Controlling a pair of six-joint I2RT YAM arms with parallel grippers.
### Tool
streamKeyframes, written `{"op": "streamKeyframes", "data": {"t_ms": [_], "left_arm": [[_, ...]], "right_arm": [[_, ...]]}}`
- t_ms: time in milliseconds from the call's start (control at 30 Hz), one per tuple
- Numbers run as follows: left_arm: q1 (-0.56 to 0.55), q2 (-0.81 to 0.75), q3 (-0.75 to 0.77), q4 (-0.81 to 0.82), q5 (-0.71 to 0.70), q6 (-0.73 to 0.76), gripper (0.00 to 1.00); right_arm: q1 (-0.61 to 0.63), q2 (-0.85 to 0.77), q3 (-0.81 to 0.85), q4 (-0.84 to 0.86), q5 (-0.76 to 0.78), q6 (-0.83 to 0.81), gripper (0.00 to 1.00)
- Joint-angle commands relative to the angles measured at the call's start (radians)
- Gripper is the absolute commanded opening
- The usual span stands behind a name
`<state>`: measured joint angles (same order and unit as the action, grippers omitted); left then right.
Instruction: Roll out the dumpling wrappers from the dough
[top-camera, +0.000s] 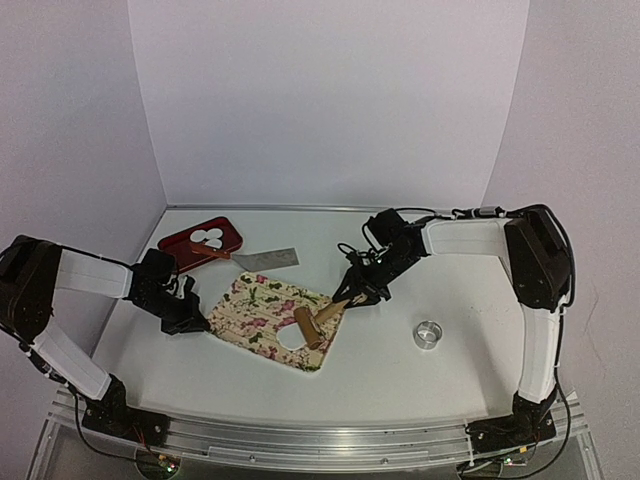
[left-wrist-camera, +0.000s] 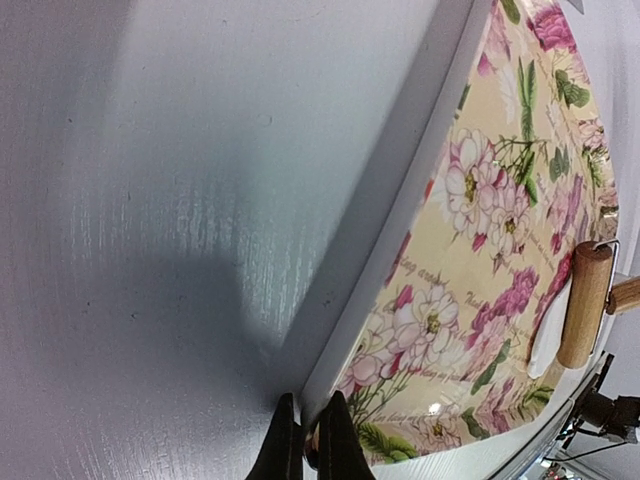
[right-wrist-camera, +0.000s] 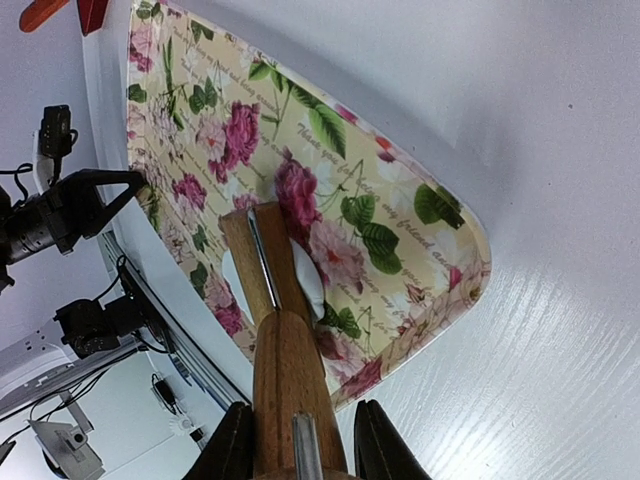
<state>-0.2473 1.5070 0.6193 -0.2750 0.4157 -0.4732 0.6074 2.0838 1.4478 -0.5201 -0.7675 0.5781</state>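
The dough (top-camera: 289, 336) lies as a thin white sheet on the floral board (top-camera: 250, 305), partly under the wooden rolling pin (top-camera: 307, 327). My right gripper (top-camera: 352, 293) is shut on the pin's handle (right-wrist-camera: 290, 370), with the roller (right-wrist-camera: 255, 262) lying across the dough (right-wrist-camera: 309, 281). My left gripper (top-camera: 196, 322) is shut on the board's near-left edge; the board's rim (left-wrist-camera: 345, 345) runs in between its fingers (left-wrist-camera: 286, 445). White round dumpling wrappers (top-camera: 212, 236) sit in the red tray (top-camera: 185, 246).
A metal ring (top-camera: 428, 333) stands on the table to the right of the board. A flat metal spatula (top-camera: 266, 261) lies behind the board, next to the red tray. White walls close in the back and sides.
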Motion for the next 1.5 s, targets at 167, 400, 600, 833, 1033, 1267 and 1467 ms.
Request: {"op": "streamKeyframes", "data": {"t_ms": [167, 400, 600, 833, 1033, 1267, 1467], "left_arm": [[0.05, -0.043, 0.003, -0.074, -0.091, 0.017, 0.0], [0.025, 0.003, 0.023, -0.038, -0.048, 0.015, 0.0], [-0.005, 0.033, 0.039, -0.018, -0.056, -0.012, 0.0], [-0.004, 0.036, 0.053, -0.041, -0.085, -0.006, 0.0], [0.011, 0.014, 0.037, -0.05, -0.104, -0.011, 0.0], [0.024, -0.002, 0.024, -0.068, -0.121, -0.008, 0.0], [0.026, 0.002, 0.035, -0.072, -0.119, 0.009, 0.0]], "right_arm": [[-0.034, 0.05, -0.085, -0.358, 0.477, -0.046, 0.0], [0.088, 0.154, 0.007, -0.365, 0.446, -0.03, 0.0], [0.244, 0.267, 0.137, -0.365, 0.41, 0.043, 0.0], [0.242, 0.262, 0.152, -0.384, 0.451, 0.048, 0.0], [0.118, 0.158, 0.017, -0.383, 0.506, 0.016, 0.0], [-0.007, 0.071, -0.067, -0.386, 0.546, -0.03, 0.0], [-0.007, 0.087, -0.057, -0.384, 0.526, -0.04, 0.0]]}}
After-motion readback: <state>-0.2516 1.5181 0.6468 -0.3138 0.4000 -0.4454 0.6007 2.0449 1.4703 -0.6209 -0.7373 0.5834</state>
